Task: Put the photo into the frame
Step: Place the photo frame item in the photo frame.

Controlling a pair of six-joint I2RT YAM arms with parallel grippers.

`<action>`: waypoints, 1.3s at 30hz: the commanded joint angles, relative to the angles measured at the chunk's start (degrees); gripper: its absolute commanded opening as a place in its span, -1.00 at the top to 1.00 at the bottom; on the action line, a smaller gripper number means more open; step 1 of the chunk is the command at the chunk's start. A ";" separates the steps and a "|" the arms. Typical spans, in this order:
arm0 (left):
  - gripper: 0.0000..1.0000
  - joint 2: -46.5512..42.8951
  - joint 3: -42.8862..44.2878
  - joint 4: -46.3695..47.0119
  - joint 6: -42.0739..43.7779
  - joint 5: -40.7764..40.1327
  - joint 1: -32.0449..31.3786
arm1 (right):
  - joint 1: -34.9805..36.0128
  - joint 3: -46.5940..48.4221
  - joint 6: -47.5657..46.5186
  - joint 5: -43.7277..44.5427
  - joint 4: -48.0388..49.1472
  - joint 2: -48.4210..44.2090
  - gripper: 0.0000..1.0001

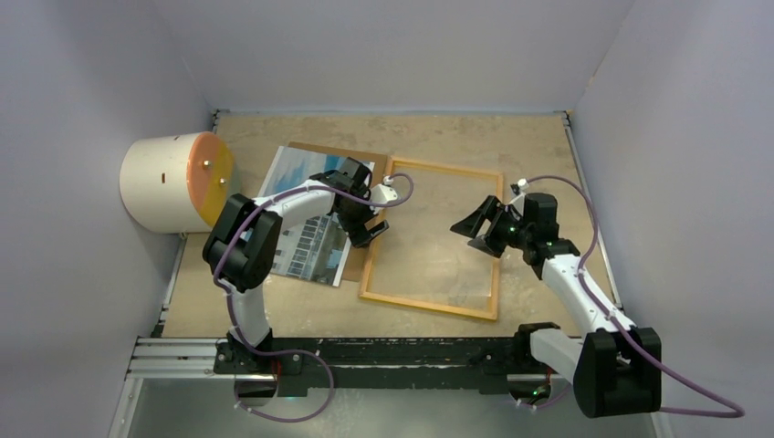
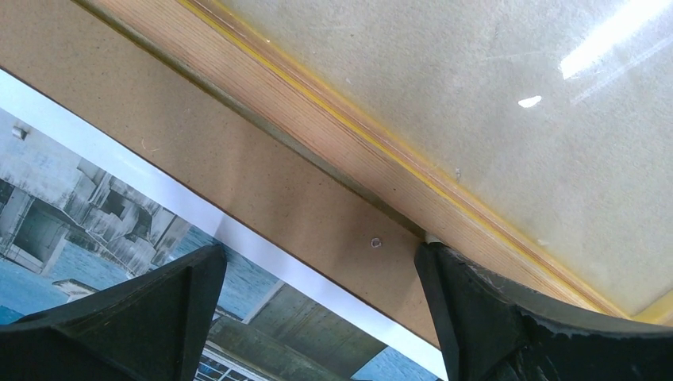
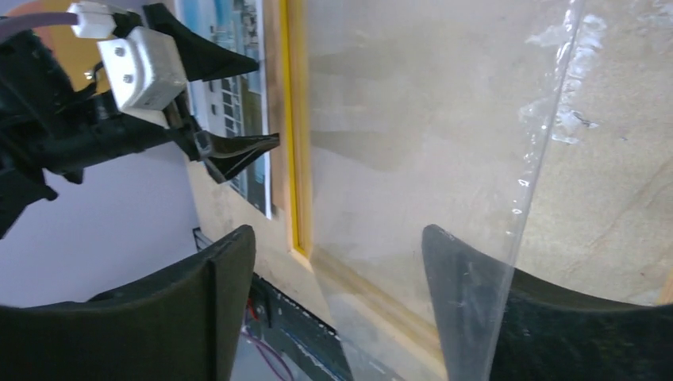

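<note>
The frame (image 1: 429,239) lies flat mid-table with its light wood back up. The photo (image 1: 306,224) lies left of it on the brown backing board (image 1: 342,153). My left gripper (image 1: 367,222) is open and empty. In its wrist view (image 2: 317,250) one finger is over the photo (image 2: 79,214), the other at the frame's left rail (image 2: 341,127), with the board (image 2: 278,190) between. My right gripper (image 1: 475,233) is open over the frame's right side. In its wrist view (image 3: 337,230) the clear pane's (image 3: 444,159) edge looks raised and crosses the right finger (image 3: 476,317).
A white cylinder with an orange face (image 1: 178,182) lies at the left wall. Grey walls close in the table on three sides. A black rail (image 1: 365,356) with the arm bases runs along the near edge. The left gripper (image 3: 250,103) shows in the right wrist view.
</note>
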 commanded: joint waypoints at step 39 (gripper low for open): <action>-1.00 -1.53 -0.04 0.18 -0.05 2.34 -0.23 | 0.67 10.04 -13.82 30.92 -18.85 5.68 -0.98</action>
